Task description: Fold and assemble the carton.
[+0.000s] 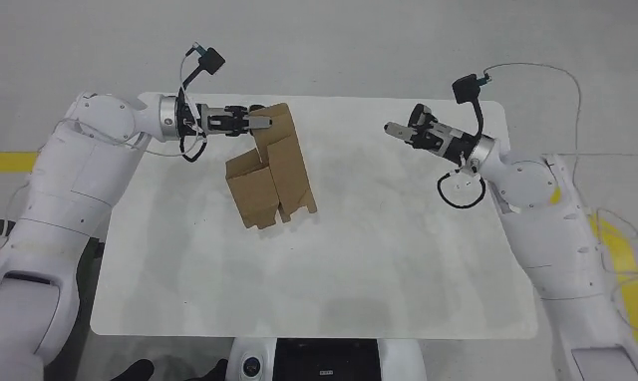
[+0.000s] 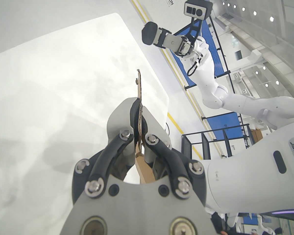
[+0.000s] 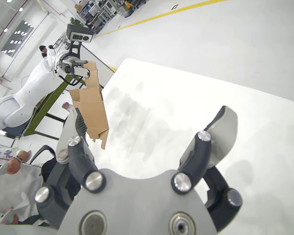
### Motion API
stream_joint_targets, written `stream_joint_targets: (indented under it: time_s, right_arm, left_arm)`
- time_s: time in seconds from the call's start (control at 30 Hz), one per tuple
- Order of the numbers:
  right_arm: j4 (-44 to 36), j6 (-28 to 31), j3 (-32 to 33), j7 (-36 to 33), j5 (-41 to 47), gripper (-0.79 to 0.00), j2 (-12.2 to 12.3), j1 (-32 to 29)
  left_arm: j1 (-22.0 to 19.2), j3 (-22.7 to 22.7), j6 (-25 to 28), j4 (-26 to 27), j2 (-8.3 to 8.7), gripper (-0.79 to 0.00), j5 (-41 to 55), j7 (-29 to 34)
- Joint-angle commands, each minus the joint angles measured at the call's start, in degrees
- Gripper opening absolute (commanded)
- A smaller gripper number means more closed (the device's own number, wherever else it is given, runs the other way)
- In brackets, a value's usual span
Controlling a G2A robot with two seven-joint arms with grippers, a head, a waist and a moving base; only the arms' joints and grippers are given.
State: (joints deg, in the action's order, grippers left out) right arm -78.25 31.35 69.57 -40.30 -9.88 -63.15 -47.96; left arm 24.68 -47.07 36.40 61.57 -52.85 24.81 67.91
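Carton [image 1: 269,167], part-folded, held over the left side of the table [image 1: 399,261]. In the left wrist view you see the left gripper [image 2: 138,110] pinching its flap edge-on. Right gripper [image 3: 149,113] has its jaws spread, well apart from the carton.

Edge-on carton [image 2: 139,84] sat pinched in left claw [image 2: 138,113] over white tabletop [image 2: 51,74]. Farther off, right claw [image 2: 150,35] hung in air, well apart from it.

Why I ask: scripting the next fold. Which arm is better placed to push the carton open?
Probably right. The right gripper is open and free; the left gripper is shut on the carton.
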Motion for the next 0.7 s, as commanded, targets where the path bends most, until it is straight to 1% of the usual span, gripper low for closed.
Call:
stream_joint_targets:
  time_s: [0.0, 0.13, 0.23, 0.47, 0.53, 0.67]
  right_arm:
    - [3.03, 1.64, -2.56, -1.11, 1.97, 0.000, -0.57, 2.01]
    - [7.92, 6.03, -7.10, -3.60, 7.11, 0.000, -1.85, 5.32]
    - [10.83, 9.22, -10.62, -8.08, 12.44, 0.000, -2.81, 7.67]
    - [15.50, 14.10, -16.86, -17.68, 22.46, 0.000, -4.69, 11.88]
    - [15.86, 13.97, -18.56, -18.66, 24.15, 0.000, -5.13, 12.81]
    - [15.41, 14.14, -22.10, -18.49, 27.05, 0.000, -5.59, 13.91]
  left_arm:
    - [0.03, 1.38, -0.52, 1.59, 0.32, -0.785, 1.18, 0.51]
    - [-0.41, 3.71, -1.48, 3.85, 0.88, -0.785, 3.31, 1.47]
    - [-0.95, 5.46, -1.41, 5.00, 1.19, -0.785, 4.10, 1.41]
    - [-2.73, 8.83, -1.76, 5.54, 1.39, -0.785, 8.37, 1.76]
    - [-3.17, 9.67, -1.74, 5.47, 1.34, -0.785, 9.50, 1.73]
    - [-3.89, 11.23, -1.59, 5.15, 1.15, -0.785, 11.14, 1.58]
